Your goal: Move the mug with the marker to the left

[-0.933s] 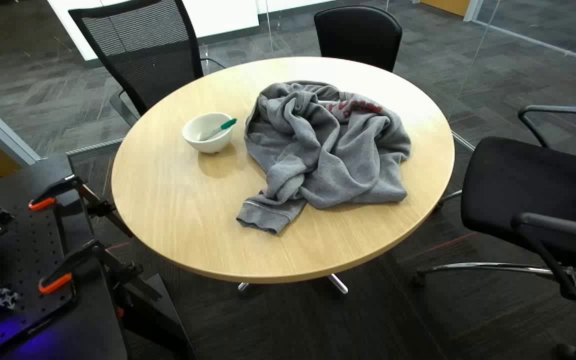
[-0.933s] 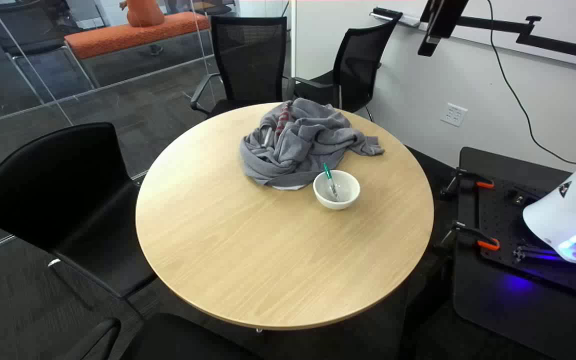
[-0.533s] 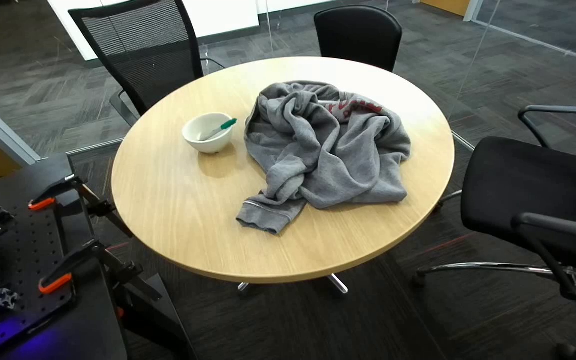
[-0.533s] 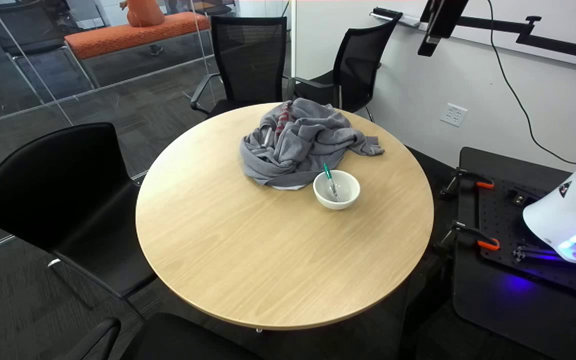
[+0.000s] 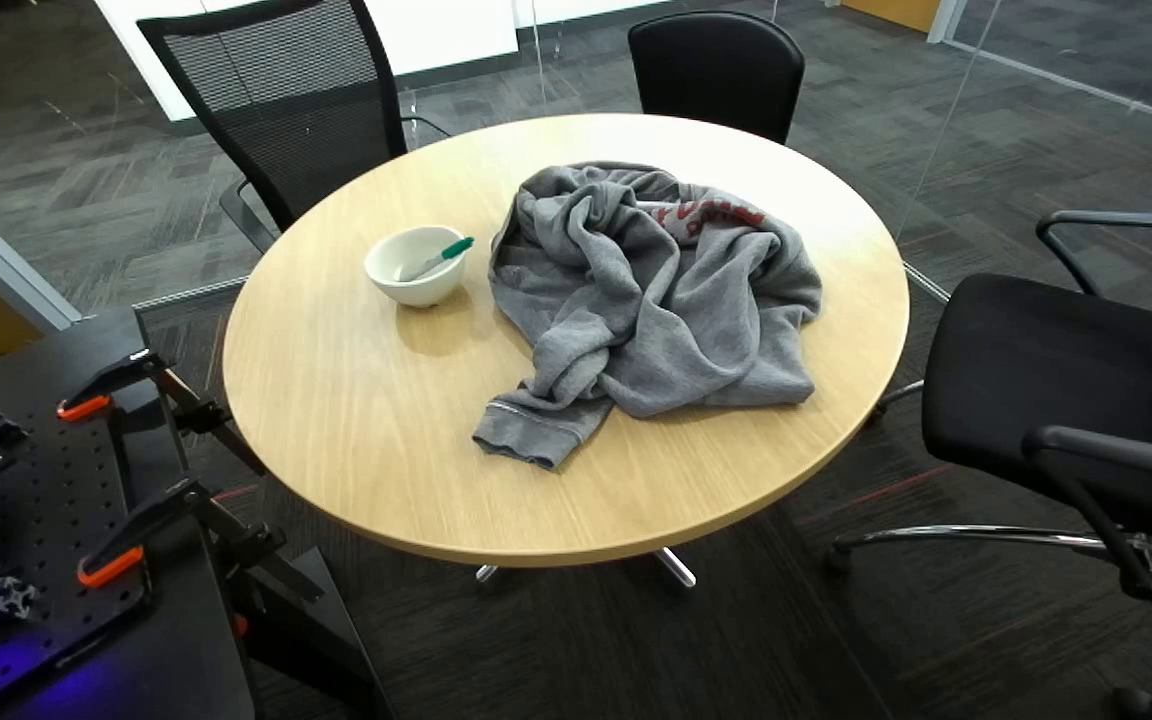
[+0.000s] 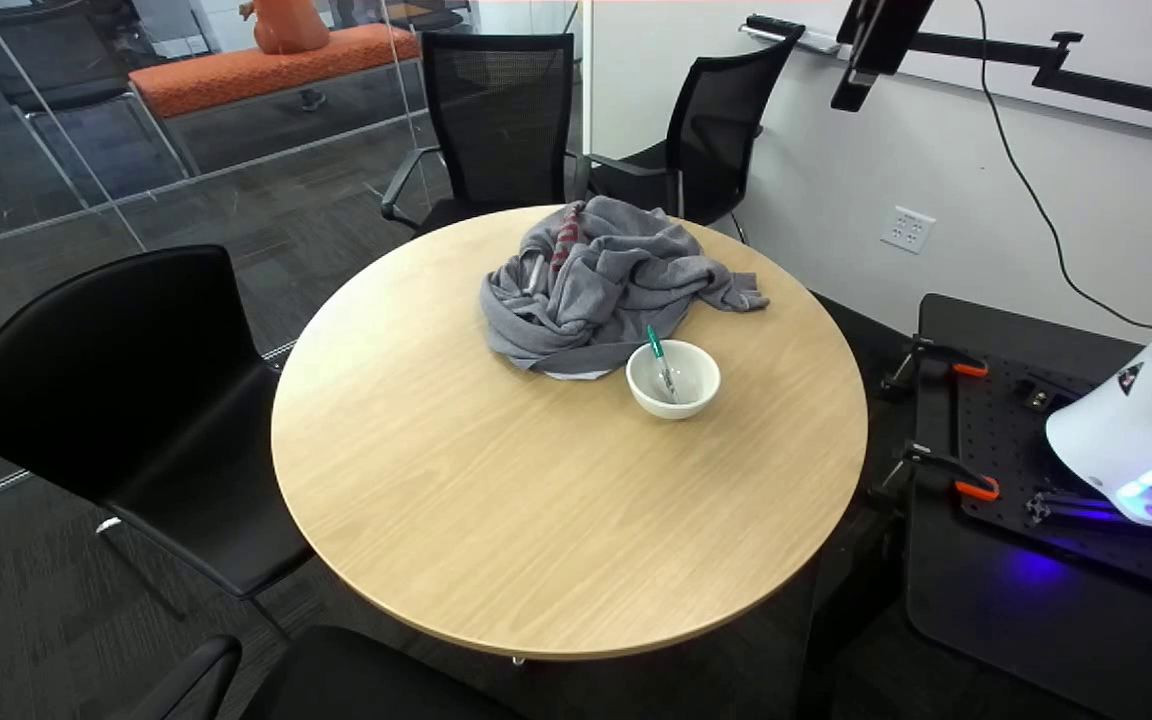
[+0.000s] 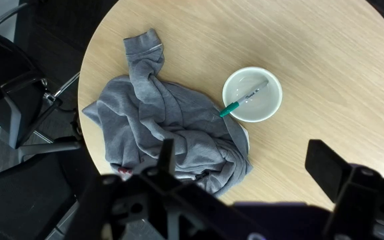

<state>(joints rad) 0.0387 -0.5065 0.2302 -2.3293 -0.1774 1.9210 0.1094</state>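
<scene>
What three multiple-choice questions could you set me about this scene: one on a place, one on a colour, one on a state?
1. Where is the slim green-capped marker?
A) On the floor
B) On the bare tabletop
C) In the small round white mug

2. What colour is the print on the crumpled grey cloth sweatshirt?
A) Red
B) Blue
C) Yellow

3. How is the black two-fingered gripper?
A) Shut on the mug
B) Open
C) Shut on the marker

1: C, since the wrist view shows it leaning inside.
2: A, since red shows on the folds in both exterior views.
3: B, since its fingers stand wide apart in the wrist view.
</scene>
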